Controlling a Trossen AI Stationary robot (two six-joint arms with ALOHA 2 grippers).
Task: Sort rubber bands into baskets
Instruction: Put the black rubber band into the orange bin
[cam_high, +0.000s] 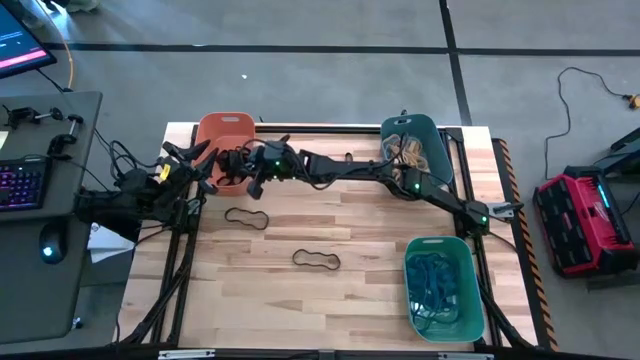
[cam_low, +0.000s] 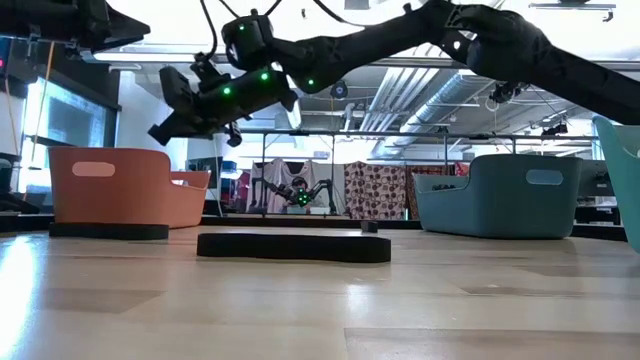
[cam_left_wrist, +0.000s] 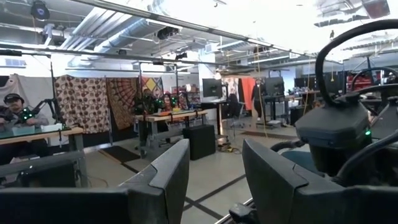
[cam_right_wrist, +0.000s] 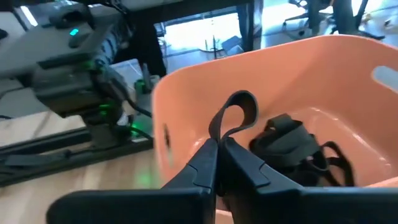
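Observation:
The orange basket (cam_high: 225, 138) stands at the table's far left, with black rubber bands (cam_right_wrist: 292, 146) lying in it. My right gripper (cam_right_wrist: 217, 144) reaches across from the right to hover over it (cam_high: 224, 166), shut on a black rubber band (cam_right_wrist: 239, 112). Two more black rubber bands (cam_high: 246, 217) (cam_high: 316, 260) lie flat on the wood. The dark teal basket (cam_high: 415, 145) at the far right holds tan bands. The green basket (cam_high: 440, 285) at the near right holds blue ones. My left gripper (cam_left_wrist: 214, 180) is open and holds nothing, drawn back at the table's left edge (cam_high: 192, 158). My right gripper pinches the black rubber band between its two fingertips, at one end of the loop (cam_right_wrist: 219, 127). The fingers come from the table's right, slanting a little downward. The rest of the loop sticks out beyond the tips, lifted clear above the inside of the orange basket.
Bare wood lies in the middle and along the near edge of the table (cam_high: 300, 310). A desk with a keyboard (cam_high: 25, 185) stands left of the table, and a red case (cam_high: 580, 220) sits on the floor at the right. In the low view a band (cam_low: 295, 245) lies in front.

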